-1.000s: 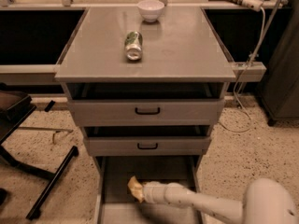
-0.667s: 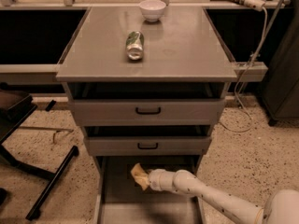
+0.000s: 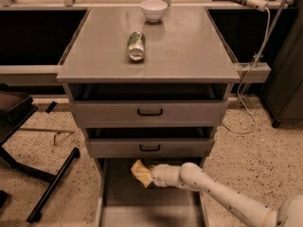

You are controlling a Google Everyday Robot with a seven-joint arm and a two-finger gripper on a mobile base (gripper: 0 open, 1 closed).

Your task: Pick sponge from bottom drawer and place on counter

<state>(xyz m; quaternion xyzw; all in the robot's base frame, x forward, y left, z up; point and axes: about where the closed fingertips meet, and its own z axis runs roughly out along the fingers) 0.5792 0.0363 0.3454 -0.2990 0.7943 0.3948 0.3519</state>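
Grey metal bottom drawer (image 3: 137,207): pulled open, below the near edge of the flat grey counter (image 3: 189,51).
Green-and-silver drink can (image 3: 136,45): on its side, left of the counter's middle.
Pale yellow padded pincer (image 3: 141,172): at the drawer's back; grip cannot be told.
Dark green sponge: hidden; place cannot be told.
Small white bowl (image 3: 154,9): counter's far edge.
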